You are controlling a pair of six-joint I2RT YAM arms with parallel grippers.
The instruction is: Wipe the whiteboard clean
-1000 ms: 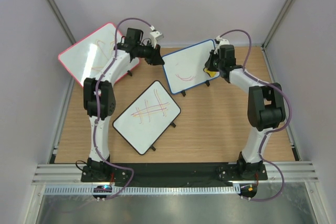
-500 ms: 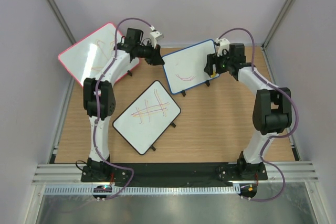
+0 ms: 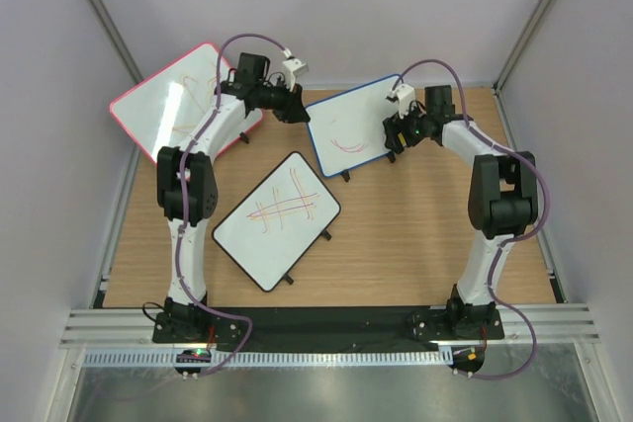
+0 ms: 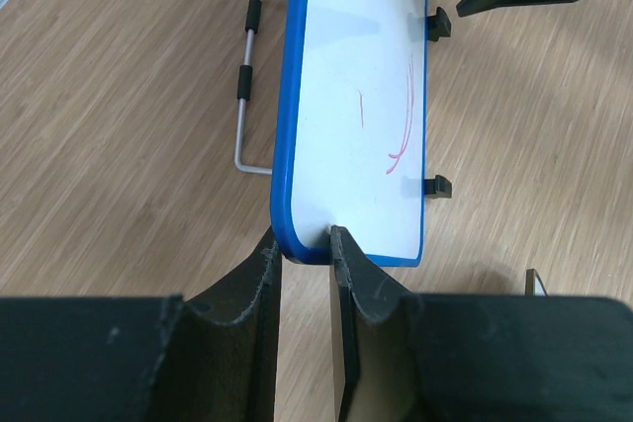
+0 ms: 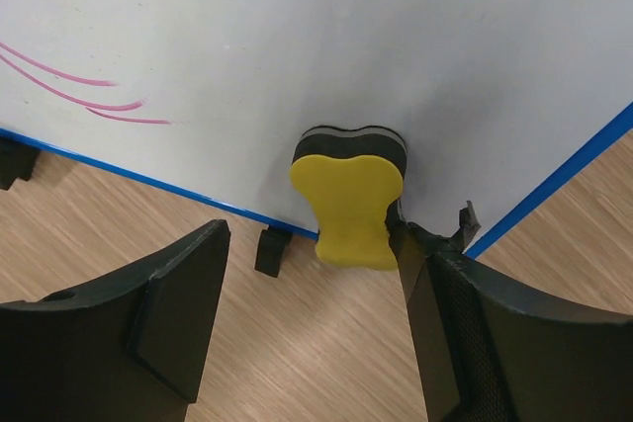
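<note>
Right arm, since a second ago: we see its wrist has swung in from the board's right edge, and the right gripper (image 3: 398, 124) now sits over the right part of the small blue-framed whiteboard (image 3: 351, 126).
Left arm, since a second ago: no shift that we can spot; it is in the same reach.
Pink strokes (image 5: 79, 91): same curves as before, nothing wiped yet.
Whiteboard position: propped at a tilt on the wooden table (image 3: 396, 234) towards the far side, between the two grippers, unmoved.
Left gripper (image 4: 305, 244): fingers pinched narrow on the board's rounded blue corner.
Right gripper (image 5: 309, 242): fingers spread wide, gripping nothing.
Yellow bone-shaped eraser with black felt (image 5: 346, 200): pressed flat on the white surface by the lower blue edge, between those fingers; one finger just beside it, the other well apart.
Hard to judge: whether that nearer finger actually touches the eraser.
Hidden from above: the eraser, almost wholly under the right wrist, and the clamped corner under the left gripper.
Cut off: the left wrist view trims the board's far end.
Neighbours: pink-framed whiteboard (image 3: 183, 96) far left, black-framed whiteboard with crossed lines (image 3: 277, 219) nearer us.
</note>
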